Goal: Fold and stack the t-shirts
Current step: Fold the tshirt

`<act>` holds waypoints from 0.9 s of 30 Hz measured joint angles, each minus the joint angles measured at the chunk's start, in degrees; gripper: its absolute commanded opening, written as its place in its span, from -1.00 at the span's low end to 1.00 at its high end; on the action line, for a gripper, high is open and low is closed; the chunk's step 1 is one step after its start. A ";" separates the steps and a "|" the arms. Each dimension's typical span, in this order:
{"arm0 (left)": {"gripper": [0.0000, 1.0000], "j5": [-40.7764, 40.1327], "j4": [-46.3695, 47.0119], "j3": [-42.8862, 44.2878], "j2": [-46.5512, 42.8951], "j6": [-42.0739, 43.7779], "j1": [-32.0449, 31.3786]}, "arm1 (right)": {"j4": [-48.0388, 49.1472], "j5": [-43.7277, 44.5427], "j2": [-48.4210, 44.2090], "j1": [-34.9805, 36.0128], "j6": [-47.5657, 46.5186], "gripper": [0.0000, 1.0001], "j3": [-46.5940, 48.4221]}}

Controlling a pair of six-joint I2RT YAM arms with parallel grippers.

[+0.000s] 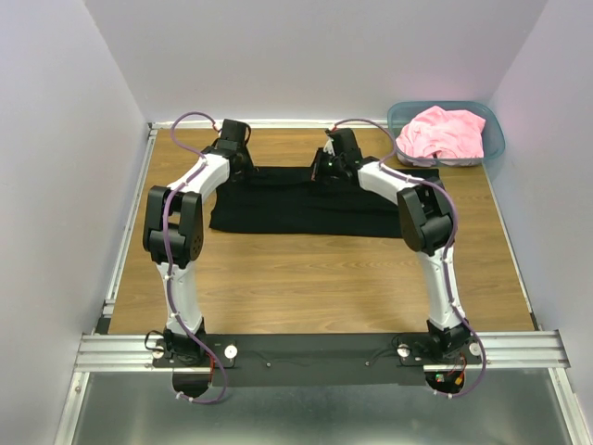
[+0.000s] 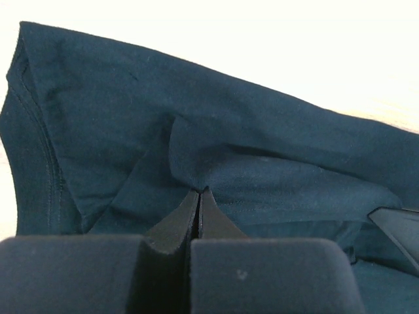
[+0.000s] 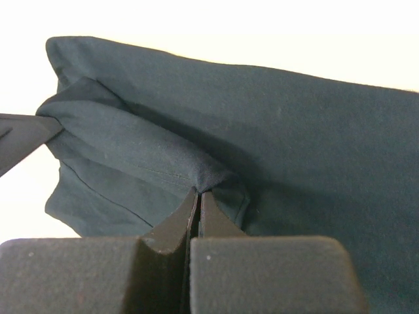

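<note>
Spread flat on the wooden table [image 1: 324, 287], in the upper centre of the top view: black t-shirt [image 1: 306, 206], its far edge directly under both grippers. At the cloth's upper-left corner, left gripper [image 2: 198, 191]; at its upper edge slightly left of centre, right gripper [image 3: 198, 191].

Both clamped tight, jaws pressed together. In each wrist view, a pinched ridge of black fabric bunched just above the meeting fingertips, the rest of the cloth falling away behind and to the sides.

Long axis of the shirt running left to right across the top view, as a wide band. Stitched hem visible at the left of the left wrist view. Collar end not to be made out.

Heaped in the teal bin [image 1: 496, 139] at the upper right, well apart from both grippers: pink t-shirt [image 1: 443, 133], crumpled.
</note>
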 measured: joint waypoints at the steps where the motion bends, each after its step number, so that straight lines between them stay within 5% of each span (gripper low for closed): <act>1: -1.00 0.17 -0.04 0.00 -0.02 -0.04 0.00 | 0.04 0.02 -0.15 0.00 0.00 -0.92 -0.46; 27: -1.00 -1.20 -10.38 2.43 -0.11 1.25 -0.17 | -0.85 -4.50 -7.15 0.35 5.01 -0.90 -9.86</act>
